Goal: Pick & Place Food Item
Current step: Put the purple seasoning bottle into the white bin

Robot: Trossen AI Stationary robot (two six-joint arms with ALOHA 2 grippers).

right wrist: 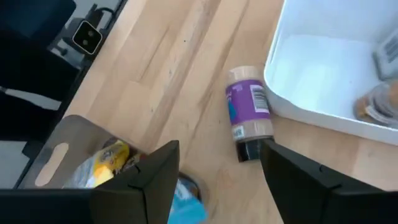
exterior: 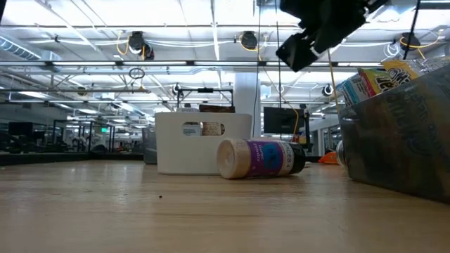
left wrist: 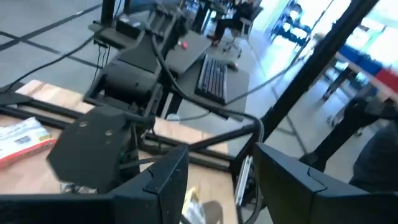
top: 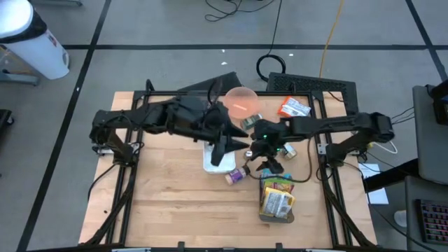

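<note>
A spice jar [top: 236, 176] with a purple label and dark cap lies on its side on the wooden table, between a white bin [top: 210, 162] and a grey bin [top: 276, 213] holding food packets. In the right wrist view the jar [right wrist: 249, 112] lies just beyond my right gripper [right wrist: 217, 174], which hovers open and empty above the table beside the grey bin [right wrist: 62, 155]. High over the white bin, my left gripper [top: 225, 147] points nearly level; it [left wrist: 214, 180] is open with nothing between its fingers.
A pink bowl [top: 240, 101] and an orange packet [top: 294, 107] sit at the table's far side. Small items lie at one end of the white bin [right wrist: 336, 62]. Bare wood stretches across the near left. Black frame posts stand along the table's sides.
</note>
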